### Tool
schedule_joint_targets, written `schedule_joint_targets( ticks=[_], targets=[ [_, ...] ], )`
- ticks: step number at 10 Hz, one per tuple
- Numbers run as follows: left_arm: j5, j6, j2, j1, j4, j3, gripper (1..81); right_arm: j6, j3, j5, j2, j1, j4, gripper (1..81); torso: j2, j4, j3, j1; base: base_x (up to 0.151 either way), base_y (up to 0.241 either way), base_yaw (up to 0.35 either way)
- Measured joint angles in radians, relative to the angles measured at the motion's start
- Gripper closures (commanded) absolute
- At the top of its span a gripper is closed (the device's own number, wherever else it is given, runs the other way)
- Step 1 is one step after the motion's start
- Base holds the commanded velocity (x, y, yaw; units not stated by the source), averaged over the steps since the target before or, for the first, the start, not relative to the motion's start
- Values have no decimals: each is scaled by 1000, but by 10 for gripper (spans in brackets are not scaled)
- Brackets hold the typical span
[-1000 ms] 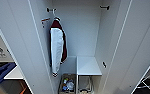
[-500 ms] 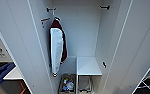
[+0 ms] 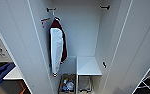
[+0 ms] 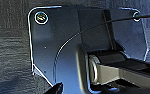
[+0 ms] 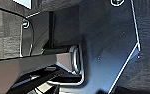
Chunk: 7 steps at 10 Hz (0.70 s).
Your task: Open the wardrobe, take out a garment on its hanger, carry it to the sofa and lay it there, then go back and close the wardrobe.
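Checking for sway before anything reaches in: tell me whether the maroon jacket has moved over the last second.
No. The maroon jacket hangs at the same spot against the white shelf and the wardrobe back wall as before.

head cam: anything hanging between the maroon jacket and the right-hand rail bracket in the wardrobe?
No. In the head view the stretch from the maroon jacket to the right bracket is bare white back wall of the wardrobe; the black coat isn't there.
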Motion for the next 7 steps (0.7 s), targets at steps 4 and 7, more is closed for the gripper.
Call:
schedule_joint_targets(
  ticks=[4,7],
  targets=[
    [-29,0,-173,-13,0,272,10,3,285,-1,-245,57,0,10,0,0,33,1,0,0,0],
    [-97,-25,-420,-33,-5,495,10,8,389,3,-354,75,1,10,0,0,68,0,0,0,0]
  ],
)
